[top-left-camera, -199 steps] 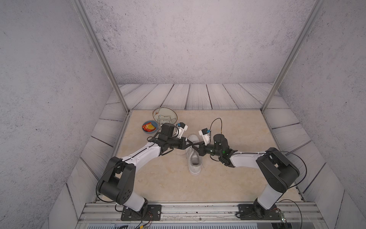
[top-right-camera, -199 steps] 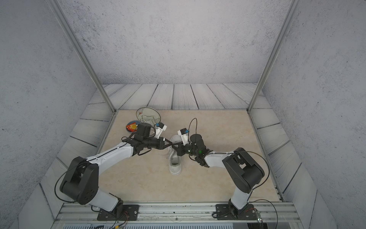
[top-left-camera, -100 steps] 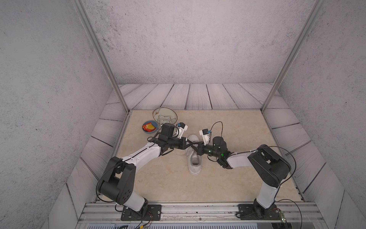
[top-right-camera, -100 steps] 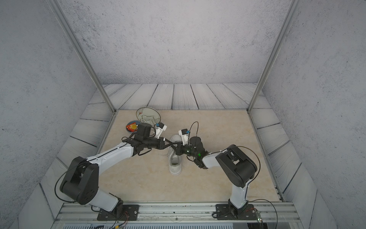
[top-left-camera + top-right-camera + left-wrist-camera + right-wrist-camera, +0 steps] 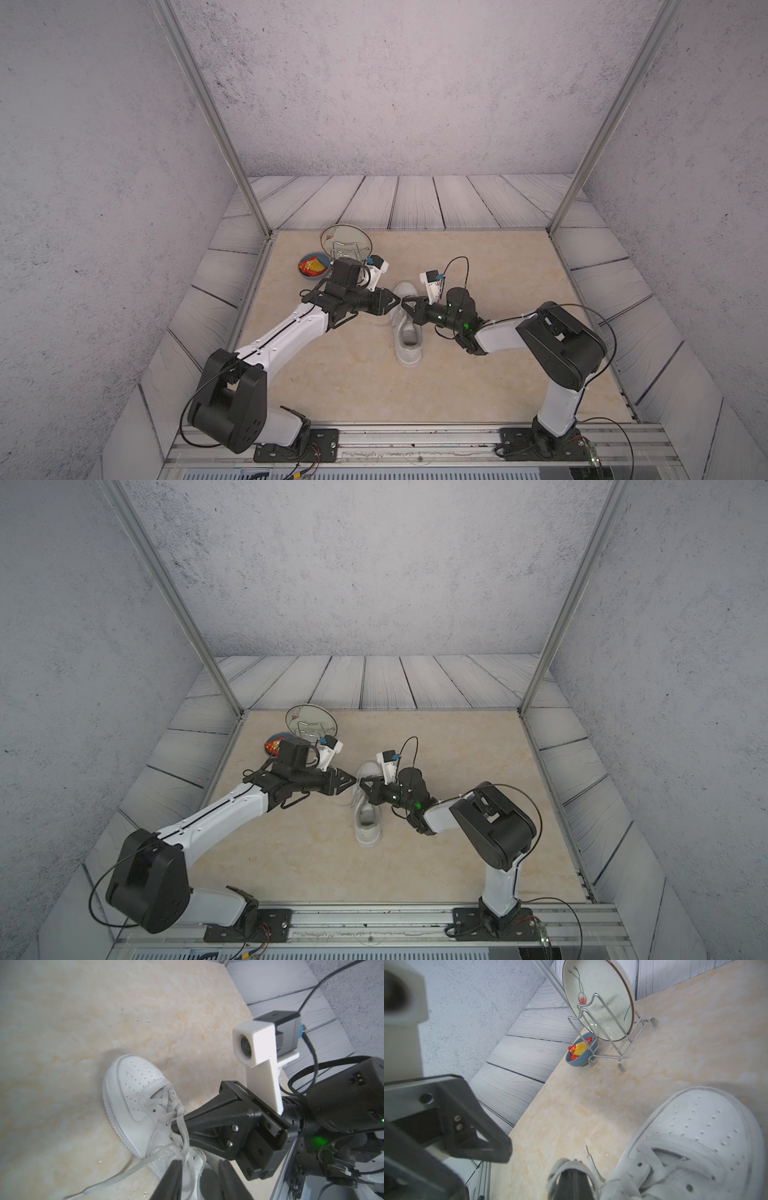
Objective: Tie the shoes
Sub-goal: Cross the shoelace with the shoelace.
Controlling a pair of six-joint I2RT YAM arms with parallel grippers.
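L pincer [image 5: 200,1165] has spread since, R pincer [image 5: 174,1124] pinching lace [image 5: 181,1133] on 1 shoe [image 5: 409,340]; 1 plate [image 5: 602,1001], 1 bowl [image 5: 579,1061].

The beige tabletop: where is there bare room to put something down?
Bare: far right, beyond the right arm; and the near strip between the white sneaker and the base rail. Crowded: far left corner, with propped plate and blue bowl; and the middle, where left gripper and right gripper meet.

White sneaker [image 5: 133,1093] and laces [image 5: 164,1102]
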